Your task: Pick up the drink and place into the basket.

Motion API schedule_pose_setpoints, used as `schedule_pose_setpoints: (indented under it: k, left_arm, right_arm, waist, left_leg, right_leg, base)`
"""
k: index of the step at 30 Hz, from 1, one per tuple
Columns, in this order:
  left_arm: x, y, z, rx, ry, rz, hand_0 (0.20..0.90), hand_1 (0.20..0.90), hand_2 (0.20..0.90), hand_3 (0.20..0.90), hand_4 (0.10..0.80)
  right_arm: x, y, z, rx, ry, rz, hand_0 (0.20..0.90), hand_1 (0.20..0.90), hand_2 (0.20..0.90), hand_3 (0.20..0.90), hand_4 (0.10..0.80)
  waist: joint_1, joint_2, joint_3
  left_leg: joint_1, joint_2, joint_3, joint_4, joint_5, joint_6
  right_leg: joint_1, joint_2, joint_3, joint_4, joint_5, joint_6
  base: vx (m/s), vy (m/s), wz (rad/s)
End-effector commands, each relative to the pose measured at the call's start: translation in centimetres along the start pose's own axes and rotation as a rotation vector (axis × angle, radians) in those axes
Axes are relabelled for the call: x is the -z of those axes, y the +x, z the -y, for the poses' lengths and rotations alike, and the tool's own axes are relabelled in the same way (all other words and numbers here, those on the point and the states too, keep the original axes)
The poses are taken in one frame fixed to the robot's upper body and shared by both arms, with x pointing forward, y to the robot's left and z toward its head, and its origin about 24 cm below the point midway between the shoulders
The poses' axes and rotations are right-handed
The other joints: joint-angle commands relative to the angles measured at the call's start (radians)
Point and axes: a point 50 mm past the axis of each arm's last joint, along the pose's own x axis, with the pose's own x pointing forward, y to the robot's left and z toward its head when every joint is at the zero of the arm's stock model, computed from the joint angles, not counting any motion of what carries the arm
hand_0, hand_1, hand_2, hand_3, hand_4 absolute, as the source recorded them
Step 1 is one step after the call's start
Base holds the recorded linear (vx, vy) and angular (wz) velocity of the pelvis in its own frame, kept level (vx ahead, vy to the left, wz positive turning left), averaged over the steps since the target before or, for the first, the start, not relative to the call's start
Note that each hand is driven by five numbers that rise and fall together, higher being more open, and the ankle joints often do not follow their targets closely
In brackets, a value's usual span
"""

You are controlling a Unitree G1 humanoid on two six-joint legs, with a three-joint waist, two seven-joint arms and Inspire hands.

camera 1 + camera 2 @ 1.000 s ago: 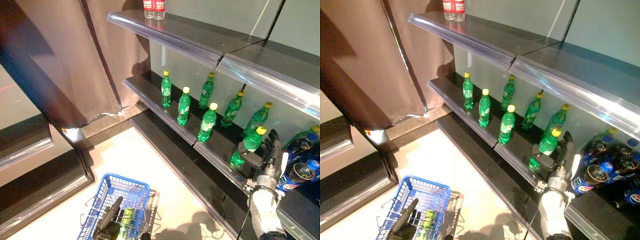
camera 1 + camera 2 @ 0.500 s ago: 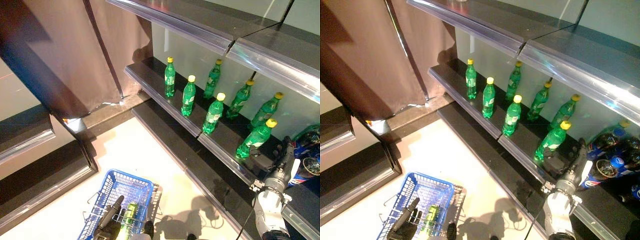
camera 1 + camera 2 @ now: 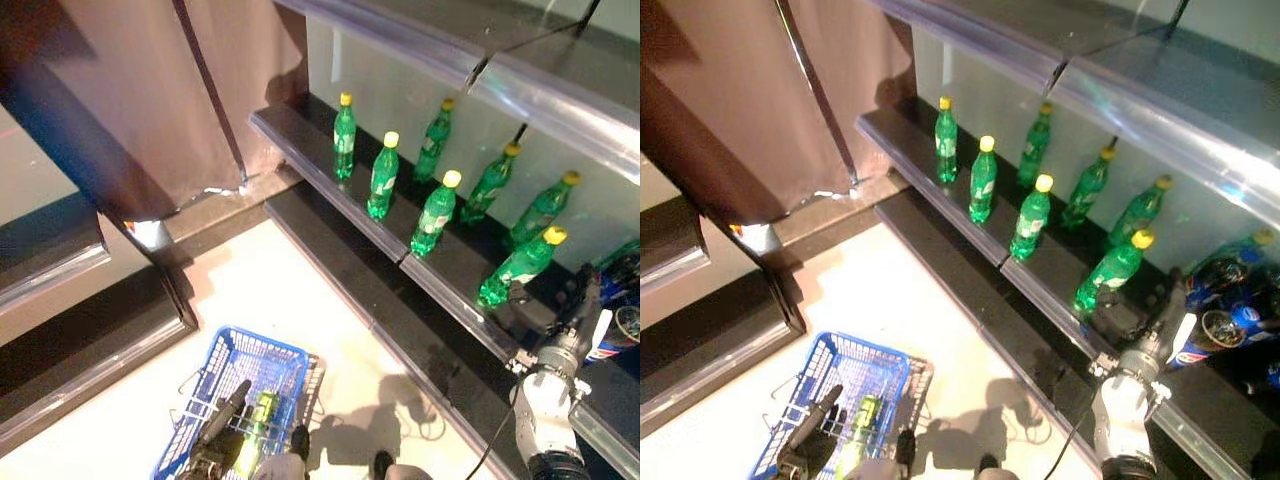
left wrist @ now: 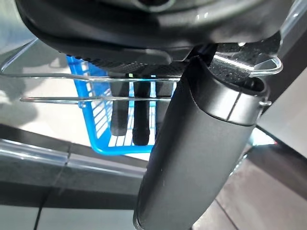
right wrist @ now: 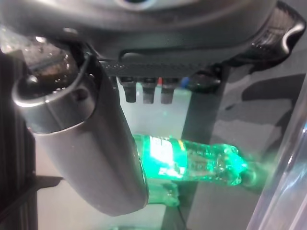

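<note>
Since a second ago — the right hand [image 3: 1137, 322] is seen drawn back from the nearest green plastic bottle with a yellow cap [image 3: 1110, 271], which had stood within its fingers and is now left upright on the dark lower shelf [image 3: 330, 175], just beside the fingertips.

Item: drink, clear green plastic, screw-capped, apparently full. It is judged moderately heavy, stiff at neck and base, slightly yielding at the waist, smooth and likely slippery on the label. A hold round the mid-body, below the shoulder, is advised; it stands upright, like the other bottles.

Right hand: fingers extended, empty, bottle visible past them in the wrist view [image 5: 192, 163].

Left hand [image 3: 222, 432]: closed on the wire handle [image 4: 96, 99] of the blue plastic mesh basket [image 3: 238, 362] — one green bottle already lies inside [image 3: 252, 440].

Other stock: several further green bottles [image 3: 384, 175] stand on the same shelf.
</note>
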Motion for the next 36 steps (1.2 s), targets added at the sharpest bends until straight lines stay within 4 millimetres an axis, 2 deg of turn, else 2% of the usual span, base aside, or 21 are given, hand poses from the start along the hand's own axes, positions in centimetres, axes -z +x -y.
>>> schedule_pose_setpoints:
  k: [1, 6, 16, 30, 36]
  left_arm:
    - [-5.5, 0.8, 6.1, 0.33, 0.122, 0.175, 0.3, 0.3, 0.3, 0.2, 0.1]
    - [-5.4, 1.0, 6.6, 0.341, 0.127, 0.17, 0.3, 0.3, 0.3, 0.2, 0.1]
    - [-5.7, 0.7, 6.0, 0.33, 0.139, 0.171, 0.3, 0.3, 0.3, 0.2, 0.1]
    - [-6.0, 0.3, 4.8, 0.298, 0.178, 0.133, 0.3, 0.3, 0.3, 0.2, 0.1]
    - [-6.1, -0.1, 3.8, 0.265, 0.197, 0.108, 0.3, 0.3, 0.3, 0.2, 0.1]
  right_arm:
    - [-5.9, 3.3, -0.2, 0.017, 0.071, 0.267, 0.9, 0.9, 0.9, 0.9, 0.8]
    - [-6.1, 3.6, -0.4, -0.005, 0.066, 0.263, 0.9, 0.9, 0.9, 0.9, 0.8]
    - [-5.8, 3.7, -0.6, -0.03, 0.043, 0.245, 0.9, 0.9, 0.9, 0.9, 0.8]
    - [-5.1, 4.3, 0.3, -0.007, 0.029, 0.174, 0.9, 0.9, 0.9, 0.9, 0.8]
    - [-3.9, 4.7, 0.9, -0.012, 0.064, 0.062, 0.9, 0.9, 0.9, 0.9, 0.8]
  waist:
    - [0.041, -0.012, -0.031]
    - [0.044, -0.011, -0.007]
    - [0.057, -0.011, 0.017]
    - [0.083, -0.008, -0.006]
    - [0.097, -0.007, -0.023]
  left_leg:
    - [-0.087, -0.104, -0.018, 0.302, -0.229, 0.122]
    - [-0.146, -0.108, -0.021, 0.375, -0.247, 0.125]
    - [-0.199, -0.105, -0.027, 0.426, -0.25, 0.118]
    - [-0.18, -0.1, -0.046, 0.427, -0.25, 0.101]
    - [-0.141, -0.098, -0.057, 0.394, -0.239, 0.095]
  right_leg:
    - [-0.114, -0.01, -0.043, 0.149, 0.054, -0.035]
    - [-0.148, -0.012, -0.038, 0.194, 0.049, -0.041]
    - [-0.162, -0.009, -0.033, 0.209, 0.05, -0.039]
    - [-0.125, -0.008, -0.046, 0.209, 0.037, -0.033]
    - [-0.102, -0.004, -0.053, 0.201, 0.035, -0.03]
  base:
    - [-0.103, -0.034, -0.03]
    - [-0.035, -0.012, 0.01]
    - [0.0, 0.0, 0.0]
    - [0.06, -0.013, 0.02]
    - [0.102, -0.007, 0.03]
